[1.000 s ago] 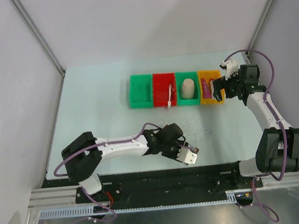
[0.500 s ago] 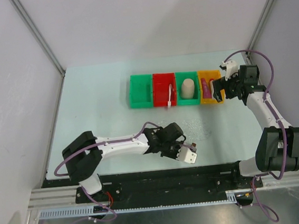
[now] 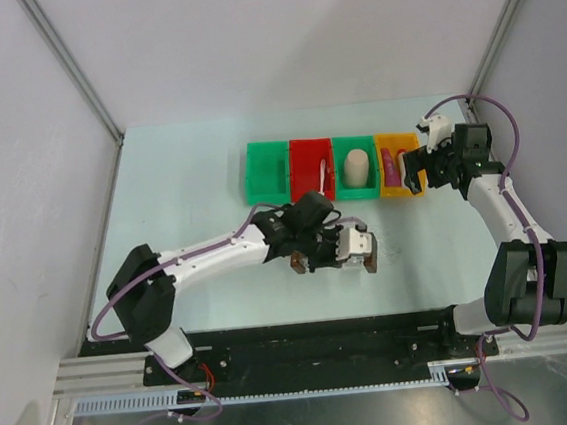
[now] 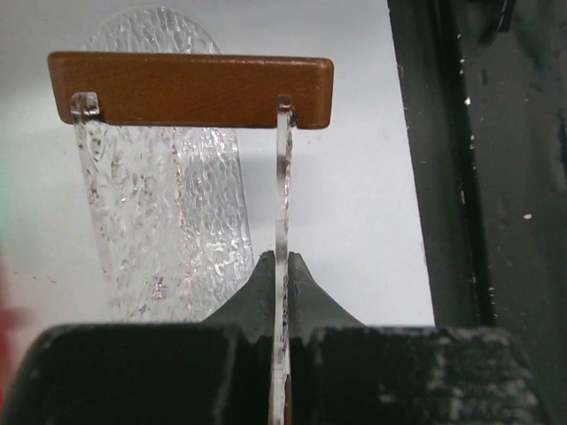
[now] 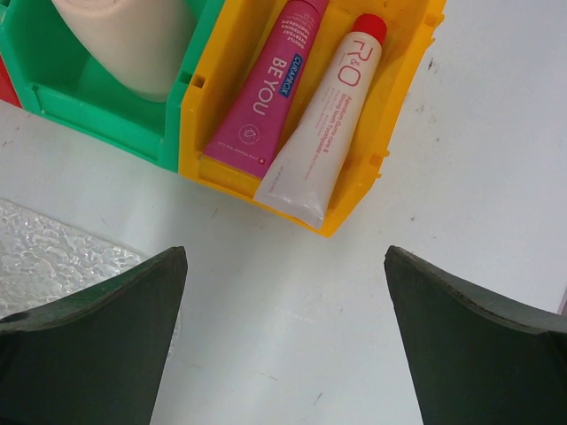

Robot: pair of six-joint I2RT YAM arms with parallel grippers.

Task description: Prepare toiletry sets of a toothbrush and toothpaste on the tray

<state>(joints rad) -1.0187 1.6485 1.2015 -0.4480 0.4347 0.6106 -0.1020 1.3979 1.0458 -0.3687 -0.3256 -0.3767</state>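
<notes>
Tray of clear, bumpy-textured plastic [image 4: 168, 230], oblong with a brown block handle [image 4: 190, 88] at each end, is nearest of all, above the front middle of the pale blue-green table [image 3: 182, 202]. The left gripper [image 4: 282, 292] has its two dark fingers pressed together on one thin long side wall of the tray, pinching it edge-on, while a separate textured clear sheet lies on the table beneath the tray. The tray is held up off the table. The tray is apart from the row of bins further back.

Beyond it, on the right side, the right gripper [image 5: 283, 328] hangs just in front of the yellow plastic bin [image 5: 390, 97] with its fingers spread wide and nothing between them.

That bin holds the flat magenta-pink toothpaste tube [image 5: 266, 88], lying beside a white tube with a red cap [image 5: 323, 133], the two touching along their sides. Next to the left is a green plastic bin [image 5: 89, 97] with a beige round cup [image 5: 124, 35] in it. Left of that, a red plastic bin [image 3: 305, 170] holds the slim white plastic toothbrush [image 3: 319, 181], lying lengthwise. A second green bin [image 3: 268, 174] ends the row.
</notes>
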